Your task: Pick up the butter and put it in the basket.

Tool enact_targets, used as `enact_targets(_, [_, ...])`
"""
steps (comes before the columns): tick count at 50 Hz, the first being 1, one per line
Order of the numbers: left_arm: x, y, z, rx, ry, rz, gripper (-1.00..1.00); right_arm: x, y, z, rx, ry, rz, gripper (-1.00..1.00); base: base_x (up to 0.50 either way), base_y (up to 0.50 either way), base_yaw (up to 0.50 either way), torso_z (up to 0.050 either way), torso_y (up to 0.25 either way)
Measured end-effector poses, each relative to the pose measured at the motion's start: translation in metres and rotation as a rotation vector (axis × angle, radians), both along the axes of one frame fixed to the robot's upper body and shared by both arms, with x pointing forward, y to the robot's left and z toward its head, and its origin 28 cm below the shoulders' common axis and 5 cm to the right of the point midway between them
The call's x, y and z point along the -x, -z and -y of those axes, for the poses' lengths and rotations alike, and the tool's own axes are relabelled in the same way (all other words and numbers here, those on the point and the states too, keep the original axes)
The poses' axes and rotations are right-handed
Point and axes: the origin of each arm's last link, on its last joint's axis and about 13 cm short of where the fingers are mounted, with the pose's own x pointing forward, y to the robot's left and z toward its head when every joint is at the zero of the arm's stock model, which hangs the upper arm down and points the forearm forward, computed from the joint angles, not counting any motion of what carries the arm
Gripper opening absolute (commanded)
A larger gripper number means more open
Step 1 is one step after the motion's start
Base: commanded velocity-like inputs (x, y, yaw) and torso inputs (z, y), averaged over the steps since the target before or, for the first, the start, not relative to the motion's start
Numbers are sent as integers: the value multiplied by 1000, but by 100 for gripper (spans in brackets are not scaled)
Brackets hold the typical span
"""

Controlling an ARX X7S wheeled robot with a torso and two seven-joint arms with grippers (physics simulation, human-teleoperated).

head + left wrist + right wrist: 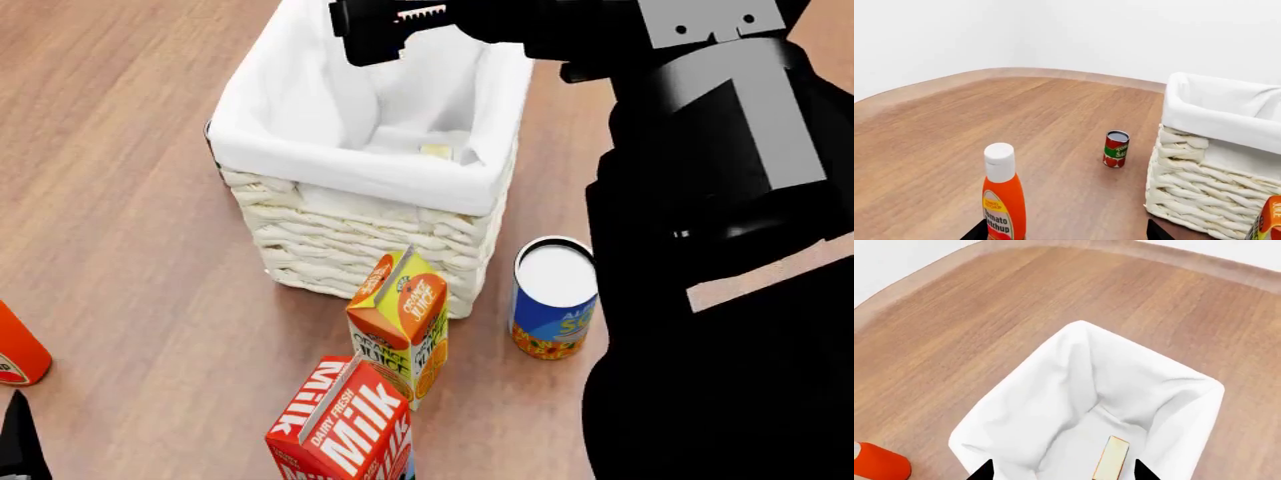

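While the right arm reaches across the top of the head view, its gripper (387, 25) hangs over the far end of the basket (287, 235), and the right wrist view looks straight down into the white liner between two dark fingertips (983, 471) that stand wide apart with nothing between them. Down on the basket floor lies the butter (1111, 458), seen there as a narrow pale yellowish slab with a thin orange edge; from the head view only a small yellowish bit of it (437, 151) shows against the liner, near the basket's nearer wall. Just in front of the basket, touching or almost touching its woven side, stands the juice carton (400, 325), and nearer the robot stands the red-and-white milk carton (344, 425). Beside the basket's corner a blue-and-yellow can (554, 298) stands upright with a white top. The left gripper barely shows: two dark tips (977, 232) at the frame edge of the left wrist view, set well apart and holding nothing. Near them stands a tomato ketchup bottle (1003, 197) with a white cap, upright on the wooden table (954, 130), and a small tomato sauce can (1116, 149) stands farther off, near the basket wall but apart from it.
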Motion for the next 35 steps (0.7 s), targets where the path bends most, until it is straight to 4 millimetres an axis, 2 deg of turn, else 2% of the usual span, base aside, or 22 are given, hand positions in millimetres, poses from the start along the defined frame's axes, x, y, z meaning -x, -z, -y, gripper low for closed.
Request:
enact_targets(14, [0, 0, 0, -1, 3, 2, 100, -3, -10, 1, 8, 12, 107, 100, 0, 0, 0, 0, 0])
enact_targets(35, [-2, 1, 0, -9, 9, 7, 100, -12, -26, 7, 6, 10, 398, 100, 0, 0, 0, 0, 0])
